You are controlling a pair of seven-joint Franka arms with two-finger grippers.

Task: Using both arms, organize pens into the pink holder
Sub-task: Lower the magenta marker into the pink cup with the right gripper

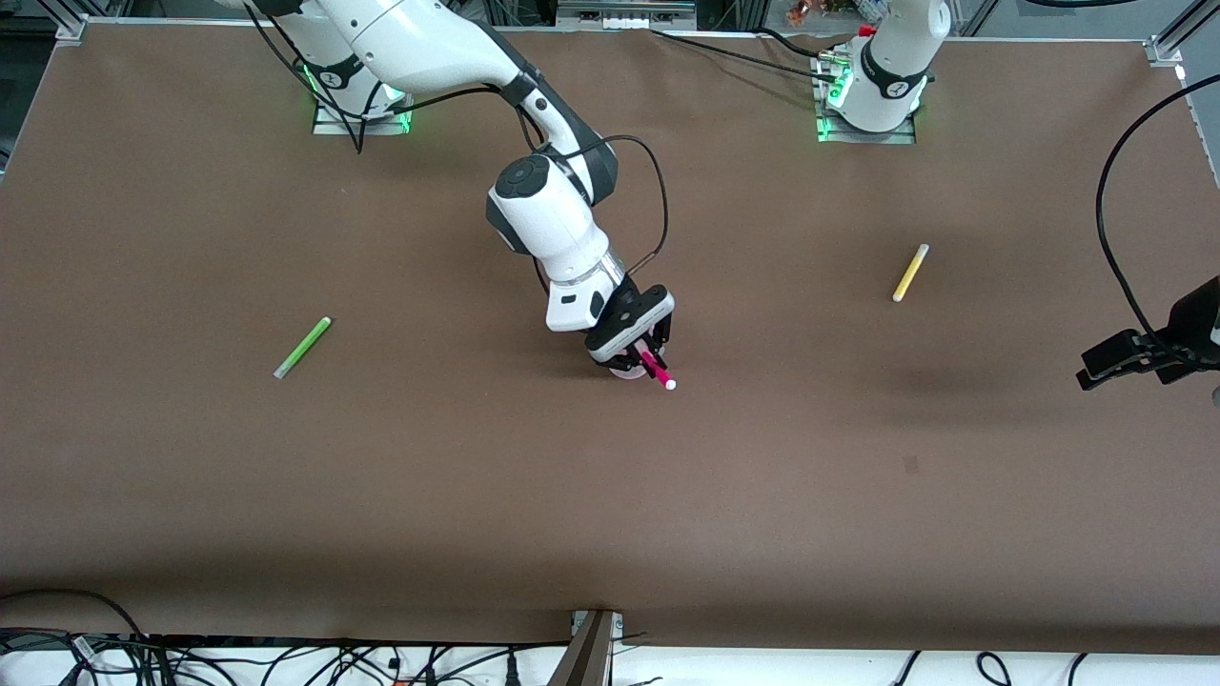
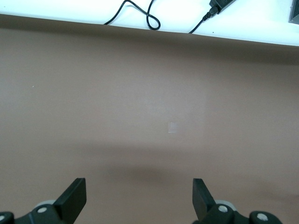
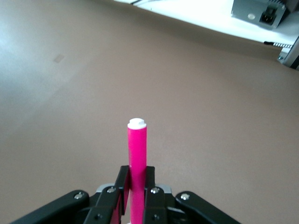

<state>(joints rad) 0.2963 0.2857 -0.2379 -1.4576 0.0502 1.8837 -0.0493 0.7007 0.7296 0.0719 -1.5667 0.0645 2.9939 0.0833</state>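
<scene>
High front view down onto whole brown table; wrist views over that table, right one sharing magenta pen.

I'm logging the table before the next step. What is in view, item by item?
Green pen: one, lime, flat on the table toward the right arm's end.
Yellow pen: one, flat toward the left arm's end.
Pink pen: one, magenta with white tip, gripped over the holder.
Holder: one, pale pink, mid-table, mostly hidden under the right gripper.
Table: one, brown.
Right gripper: shut on the pink pen.
Left gripper: open, waiting over bare table at its own end.
</scene>
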